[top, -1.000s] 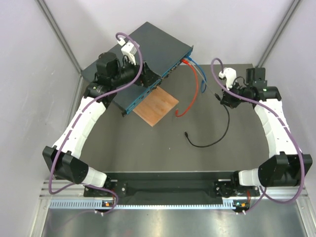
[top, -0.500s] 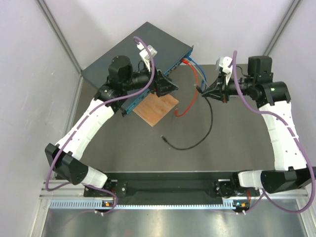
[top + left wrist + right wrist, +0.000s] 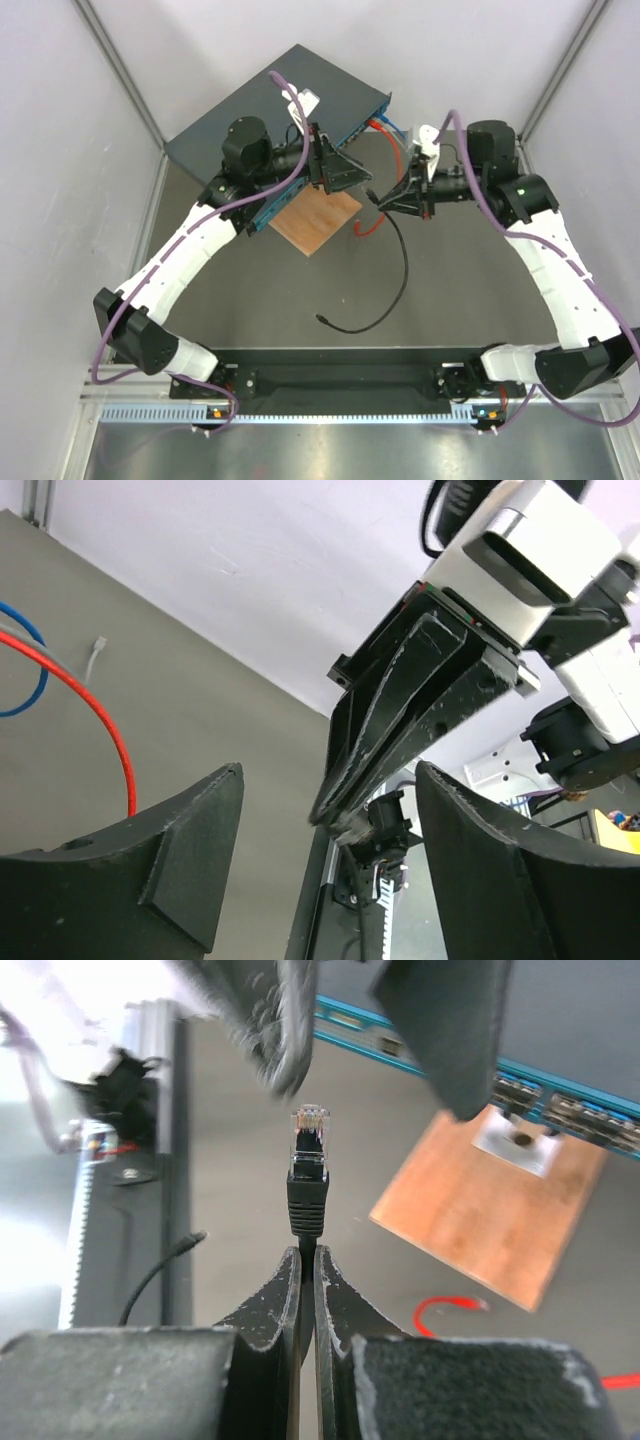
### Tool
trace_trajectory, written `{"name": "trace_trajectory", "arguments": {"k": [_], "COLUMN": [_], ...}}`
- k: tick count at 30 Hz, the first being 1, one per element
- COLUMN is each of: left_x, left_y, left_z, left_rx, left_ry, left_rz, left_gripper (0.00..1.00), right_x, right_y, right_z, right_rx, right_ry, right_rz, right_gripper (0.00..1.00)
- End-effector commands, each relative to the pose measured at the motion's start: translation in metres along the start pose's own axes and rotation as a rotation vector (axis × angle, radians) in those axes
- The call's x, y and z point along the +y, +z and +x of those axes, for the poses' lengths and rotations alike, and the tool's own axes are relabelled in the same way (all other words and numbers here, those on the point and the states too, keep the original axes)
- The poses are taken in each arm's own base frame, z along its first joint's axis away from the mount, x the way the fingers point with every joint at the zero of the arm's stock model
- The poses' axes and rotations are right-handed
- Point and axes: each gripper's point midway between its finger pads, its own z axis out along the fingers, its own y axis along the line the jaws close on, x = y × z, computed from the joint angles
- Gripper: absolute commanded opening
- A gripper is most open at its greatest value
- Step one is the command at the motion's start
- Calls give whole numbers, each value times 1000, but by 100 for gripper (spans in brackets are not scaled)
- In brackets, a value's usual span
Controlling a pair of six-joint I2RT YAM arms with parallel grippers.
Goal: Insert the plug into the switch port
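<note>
The plug [image 3: 309, 1155], gripped by its cable [image 3: 395, 290] in the closed jaws of the right gripper [image 3: 307, 1260], is held in front of the teal edge of the switch [image 3: 290, 90]; the jaws of the left gripper [image 3: 360, 180] are spread open beside it.

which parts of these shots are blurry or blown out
Right wrist: the plug is sharp, the left claw above it blurred, the upper left corner blown out white; left wrist: the right claw fairly crisp; top view: evenly lit, sharp.
</note>
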Motion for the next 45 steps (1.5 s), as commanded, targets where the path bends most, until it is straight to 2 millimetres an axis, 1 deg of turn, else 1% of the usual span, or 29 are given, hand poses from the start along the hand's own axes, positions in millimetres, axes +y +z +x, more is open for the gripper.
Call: {"name": "trace_trajectory", "arguments": {"k": [1, 2, 3, 4, 6, 7, 9, 10, 11, 12, 15, 18, 22, 29, 30, 31, 33, 34, 37, 38, 40, 41, 45], "left_x": [-3, 4, 12, 19, 30, 35, 41, 42, 44, 44, 47, 49, 51, 51, 51, 50, 51, 51, 51, 51, 51, 52, 54], "left_y": [-1, -3, -5, -6, -11, -12, -12, -12, -11, -11, -10, -10, -8, -4, -4, -3, -2, -2, 0, 0, 1, 1, 1], "left_z": [-6, 0, -1, 0, 4, 3, 10, 12, 18, 17, 23, 23, 26, 27, 27, 28, 29, 30, 33, 35, 37, 38, 39], "left_rx": [-26, -4, -13, -7, 3, 0, 22, 26, 37, 30, 27, 22, 27, 11, 10, 13, 15, 17, 23, 29, 33, 35, 34], "left_ry": [16, 28, 47, 80, 80, 88, 64, 44, 27, 24, -2, -8, -36, -74, -79, -87, -96, -106, -130, -137, -150, -155, -158], "left_rz": [-28, -64, -111, -146, -213, -238, -253, -254, -255, -251, -252, -257, -255, -238, -234, -228, -224, -219, -214, -209, -203, -205, -210], "left_gripper": [73, 72, 70, 69, 67, 66, 66, 65, 64, 64, 64, 64, 63, 60, 58, 54, 50, 46, 41, 38, 38, 41, 41], "right_x": [-21, -28, -40, -42, -51, -48, -51, -47, -48, -51, -51, -51, -47, -42, -42, -42, -42, -42, -44, -43, -44, -44, -43], "right_y": [0, 0, -4, -2, -5, -2, 0, 5, 6, 6, 10, 12, 16, 25, 25, 27, 28, 28, 29, 30, 30, 30, 30], "right_z": [-13, -14, -10, -8, -6, -5, 1, 1, 3, 5, 9, 9, 6, 13, 12, 11, 8, 7, 4, 5, 2, 2, -2], "right_rx": [24, 24, 48, 58, 84, 94, 131, 140, 149, 161, 191, 205, 206, 239, 238, 237, 228, 228, 223, 224, 220, 223, 216], "right_ry": [-62, -64, -57, -62, -77, -85, -107, -123, -133, -140, -154, -157, -172, -185, -190, -191, -196, -197, -200, -202, -204, -202, -207], "right_rz": [201, 247, 323, 347, 413, 410, 430, 420, 429, 448, 456, 459, 448, 423, 423, 419, 421, 419, 422, 419, 424, 423, 422], "right_gripper": [0, 0, 0, 0, 0, 0, 0, 0, 0, 0, 0, 0, 0, 0, 0, 0, 0, 0, 0, 0, 0, 0, 0]}}
